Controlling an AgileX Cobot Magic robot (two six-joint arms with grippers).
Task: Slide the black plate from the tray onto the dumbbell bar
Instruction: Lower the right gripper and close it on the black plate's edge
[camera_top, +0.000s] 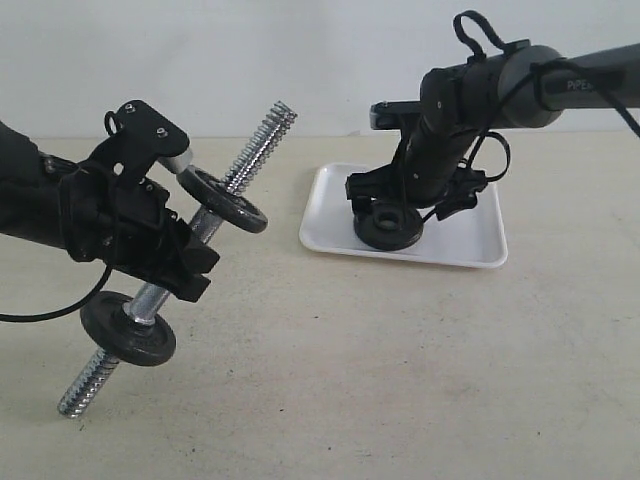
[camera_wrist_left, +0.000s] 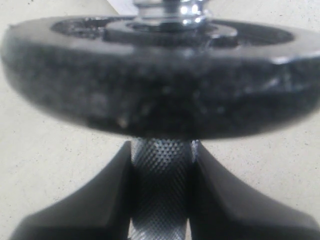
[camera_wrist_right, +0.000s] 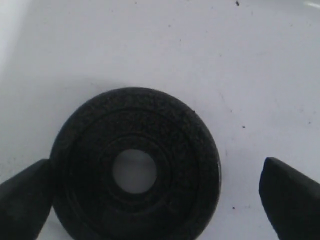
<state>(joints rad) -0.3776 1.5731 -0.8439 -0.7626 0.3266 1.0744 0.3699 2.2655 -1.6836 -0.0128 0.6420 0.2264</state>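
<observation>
Closest to the camera is just bare beige matte tabletop (camera_top: 400, 390), a bit speckled and scuffed. Next back on the left, the short chrome steel dumbbell bar (camera_top: 150, 298) with coarse threaded ends sits at a slant, low end toward the front, high end pointing up and back. It has two small round black metal discs on it, the lower disc (camera_top: 128, 328) and the upper disc (camera_top: 222, 200). The left gripper (camera_top: 185, 262) is clamped on the knurled middle between them, and the wrist cam shows both black fingers (camera_wrist_left: 100, 210) pressed against the steel.

Further back on the right, the shallow white rectangular plastic tray (camera_top: 470, 238) lies flat on the table. The small round black metal plate (camera_top: 390, 238) with the centre hole lies flat inside it, toward the near left part. The right gripper (camera_wrist_right: 157, 195) hangs over it, spread wide and holding nothing. One finger looks right at the rim and the other is well clear.

Behind everything is a plain pale wall (camera_top: 300, 50).
</observation>
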